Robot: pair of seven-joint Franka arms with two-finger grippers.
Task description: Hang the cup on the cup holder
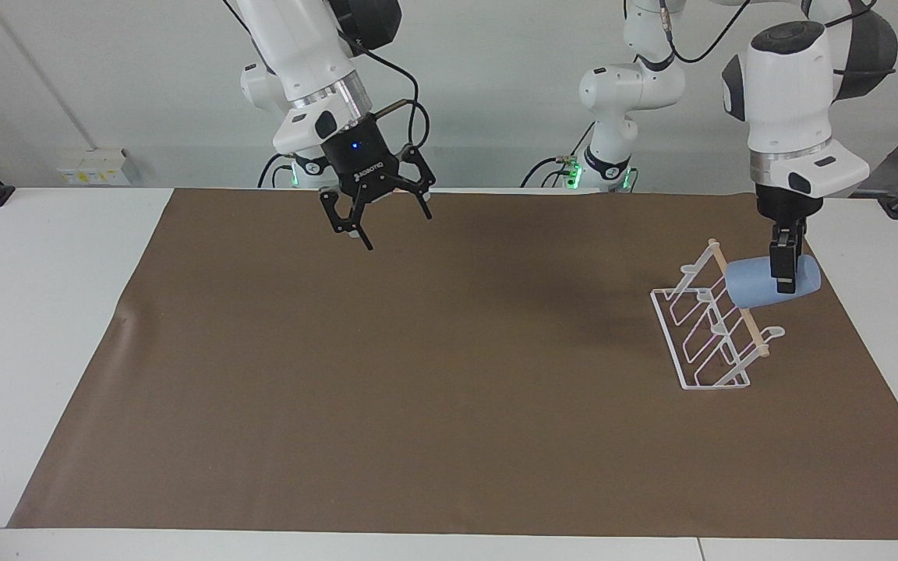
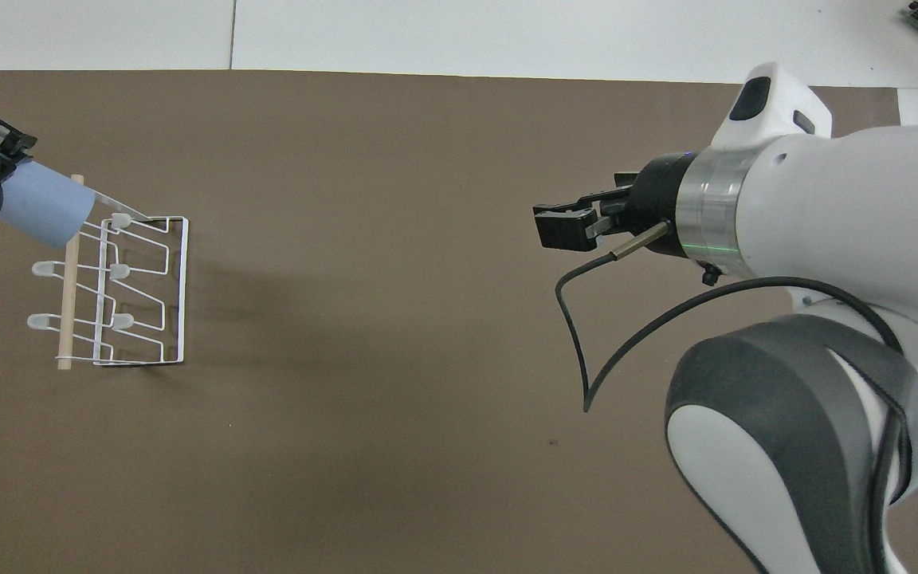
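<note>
The light-blue cup (image 1: 753,285) lies on its side in the air, held at its base end by my left gripper (image 1: 783,269), which is shut on it and points down at a slant. The cup's mouth (image 2: 68,215) is above the white wire cup holder (image 2: 180,287), at the holder's end farther from the robots. Whether a prong is inside the cup I cannot tell. My right gripper (image 1: 387,230) hangs open and holds nothing, over the mat toward the right arm's end of the table.
A brown mat (image 1: 418,389) covers most of the white table (image 1: 44,312); the holder stands on it toward the left arm's end. The right arm's black cable (image 2: 586,343) loops below its wrist.
</note>
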